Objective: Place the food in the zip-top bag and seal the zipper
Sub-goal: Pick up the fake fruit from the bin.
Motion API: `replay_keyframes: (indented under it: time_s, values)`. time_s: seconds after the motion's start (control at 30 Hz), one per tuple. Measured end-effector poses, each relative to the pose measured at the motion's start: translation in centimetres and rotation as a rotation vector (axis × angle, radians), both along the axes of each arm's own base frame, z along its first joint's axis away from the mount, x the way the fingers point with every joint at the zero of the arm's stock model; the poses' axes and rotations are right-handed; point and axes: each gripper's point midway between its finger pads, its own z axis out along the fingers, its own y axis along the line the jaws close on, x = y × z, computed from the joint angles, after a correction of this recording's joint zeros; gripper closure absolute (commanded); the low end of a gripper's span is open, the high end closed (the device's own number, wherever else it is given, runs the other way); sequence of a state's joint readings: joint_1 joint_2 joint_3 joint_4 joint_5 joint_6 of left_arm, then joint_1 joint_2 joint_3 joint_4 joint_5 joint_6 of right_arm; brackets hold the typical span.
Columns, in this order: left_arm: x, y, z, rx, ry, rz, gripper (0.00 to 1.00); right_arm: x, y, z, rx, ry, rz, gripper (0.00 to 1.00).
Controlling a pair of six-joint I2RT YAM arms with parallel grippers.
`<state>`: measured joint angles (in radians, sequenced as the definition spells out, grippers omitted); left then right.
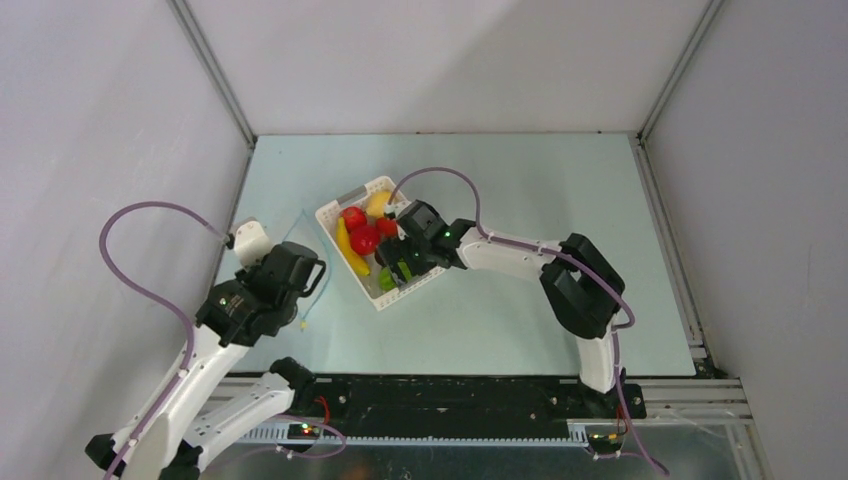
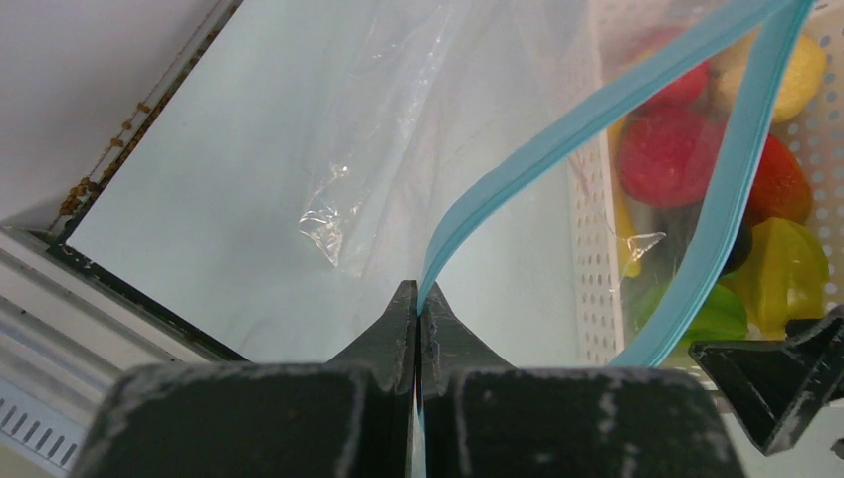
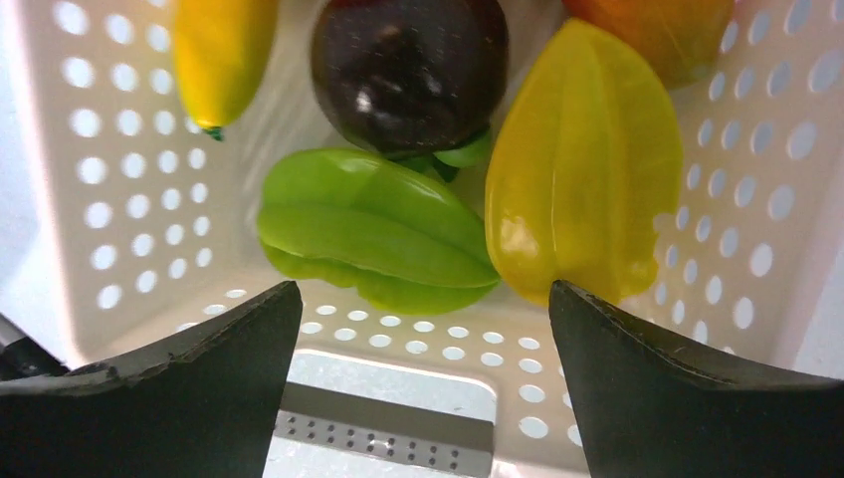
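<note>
Left gripper [image 2: 418,304] clamped on the zipper [image 2: 557,129] of the zip-top bag [image 2: 398,119], bag mouth gaping just beside the white basket [image 3: 129,199]. Right gripper [image 3: 423,299] spread wide, holding nothing, above the food [image 3: 368,234] in the basket. Dark piece [image 3: 408,70] possibly a plum.

Bright, even light fell from overhead, leaving only faint, soft shadows on the pale table [image 1: 520,180]. Small white glints sat on the creases of the zip-top bag [image 2: 338,199], and the left gripper [image 2: 419,299] was dark and slightly soft up close. Glossy highlights marked the dark round fruit [image 3: 408,70] and the yellow starfruit [image 3: 587,169]. The right gripper [image 3: 423,294] was soft-edged, and the white basket [image 3: 30,199] was nearly washed out.
</note>
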<state>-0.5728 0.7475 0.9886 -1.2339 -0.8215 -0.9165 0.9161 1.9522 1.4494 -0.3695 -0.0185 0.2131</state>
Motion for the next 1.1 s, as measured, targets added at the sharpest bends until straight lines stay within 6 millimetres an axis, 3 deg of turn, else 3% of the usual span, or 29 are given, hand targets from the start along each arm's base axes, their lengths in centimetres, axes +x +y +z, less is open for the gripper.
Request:
replay_keyframes:
  time_s: [0.2,0.4,0.5,0.7,1.1]
  values:
    - [0.4,-0.6,-0.4,-0.024,-0.002,-0.013,1.00,1.5,-2.0,-0.8,-0.017,0.022,-0.106,0.01]
    - [1.1,-1.5,-1.0,-0.042,0.001,-0.032,1.00,2.4,-6.0,-0.6,-0.034,0.018,-0.211,0.01]
    - [1.5,-2.0,-1.3,-0.049,0.006,-0.040,1.00,2.6,-6.9,-0.6,-0.041,0.016,-0.234,0.02]
    - [2.2,-3.0,-1.9,-0.061,0.027,-0.066,1.00,2.3,-6.4,-0.7,-0.047,-0.015,-0.206,0.04]
    - [2.6,-3.7,-2.9,-0.080,0.038,-0.083,1.00,1.9,-3.2,0.3,-0.026,-0.135,-0.111,0.08]
